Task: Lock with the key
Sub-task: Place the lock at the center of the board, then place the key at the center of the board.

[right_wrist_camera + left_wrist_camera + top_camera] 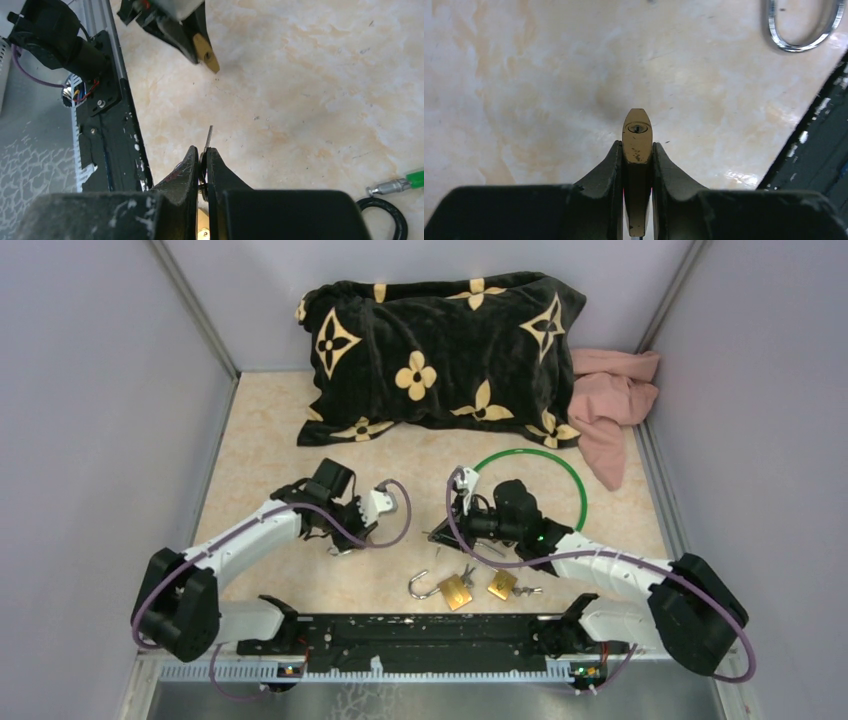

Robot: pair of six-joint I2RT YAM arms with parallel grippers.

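L gripper (637,156) clamped on brass padlock (637,137), keyhole (637,128) facing out. R gripper (205,153) pinching key (208,137), padlock ahead, well apart. I'd square key w/ keyhole first, then advance slow.

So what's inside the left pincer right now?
A brass padlock is clamped in the left pincer, with its keyhole end sticking out. The shackle end sticks out past the pincer, so it can be seen.

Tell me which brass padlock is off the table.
The held padlock, clamped in the left gripper with its keyhole end sticking out; the open-shackled padlock and its neighbour lie on the table.
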